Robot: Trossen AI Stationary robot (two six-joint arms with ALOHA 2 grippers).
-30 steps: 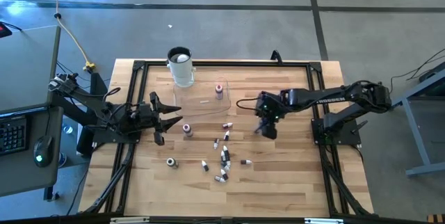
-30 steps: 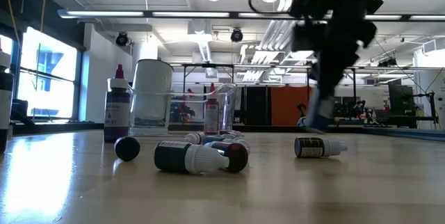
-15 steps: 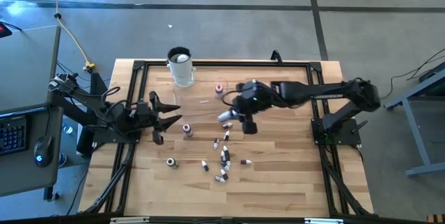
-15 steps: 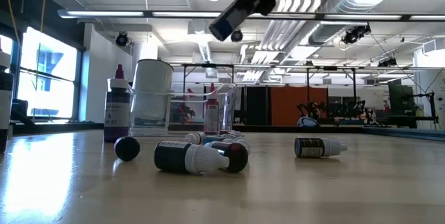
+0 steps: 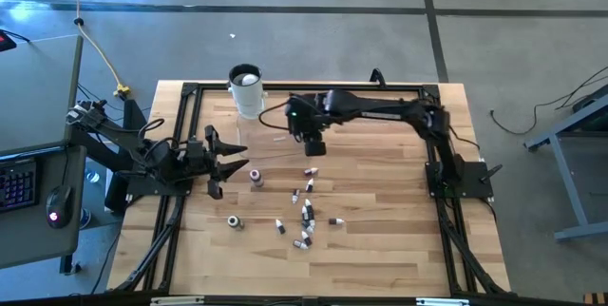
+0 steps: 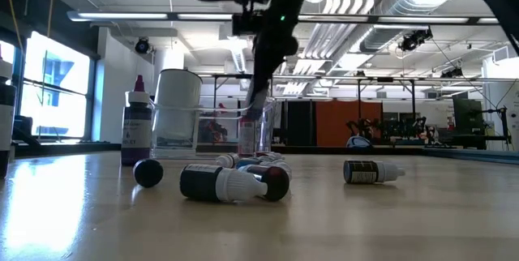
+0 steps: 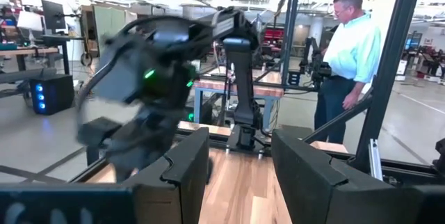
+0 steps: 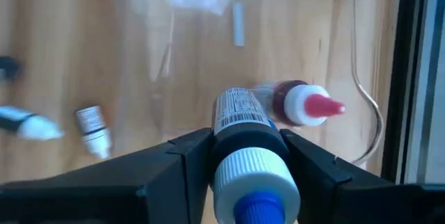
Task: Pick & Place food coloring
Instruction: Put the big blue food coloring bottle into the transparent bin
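right gripper (image 8: 250, 156) jaws clamp blue-tipped food coloring bottle (image 8: 245, 144) between them, over clear tray (image 5: 275, 140).

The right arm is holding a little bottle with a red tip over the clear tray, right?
Almost. The right gripper does hold a small bottle over the clear tray, but the right wrist view shows its tip is blue. The red-tipped bottle sits below in the tray.

1. High view: overhead, facing straight down on the whole table (image 5: 380, 249).
2. Low view: at tabletop height, facing level across the table into the room.
3. Wrist views: past each arm's fingers; the right shows the table at close range, the left looks out across the room.
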